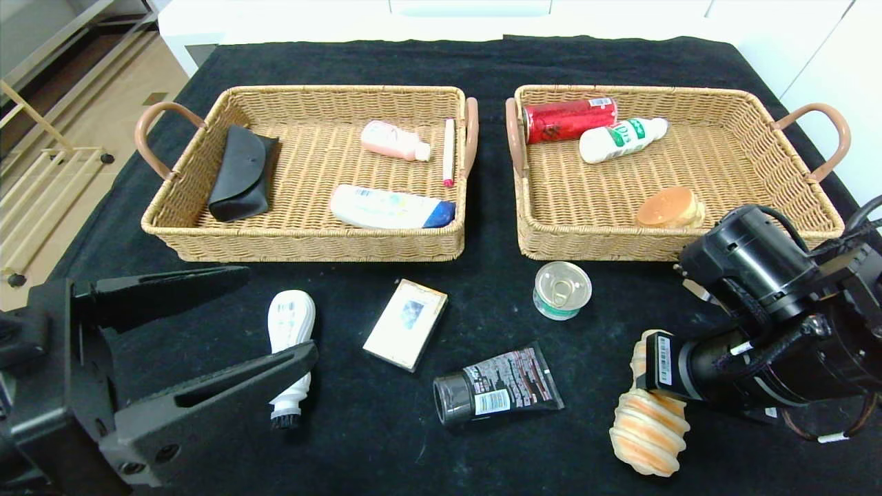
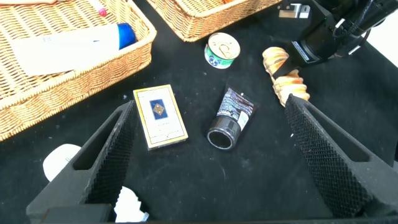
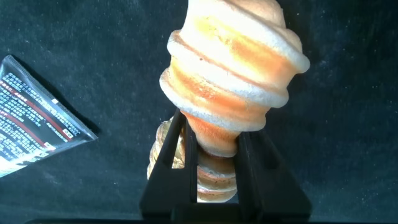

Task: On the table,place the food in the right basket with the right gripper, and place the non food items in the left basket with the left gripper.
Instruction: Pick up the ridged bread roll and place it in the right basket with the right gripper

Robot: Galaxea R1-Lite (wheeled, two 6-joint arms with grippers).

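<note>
Where right claw [image 3: 214,162] clamps croissant [image 3: 233,68], tips hidden

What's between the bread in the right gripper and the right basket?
Nothing visible. The right gripper is shut on the bread; the cloth up to the right basket is bare, and the tin can sits off to the left.

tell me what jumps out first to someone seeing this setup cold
Two wicker baskets sit side by side at the back of the black table: the left basket holds toiletries and a black case, the right basket drinks and a bun. Nearest the robot on its right, the right claw is shut on a ridged croissant. The left claw hangs open over a white brush.
</note>
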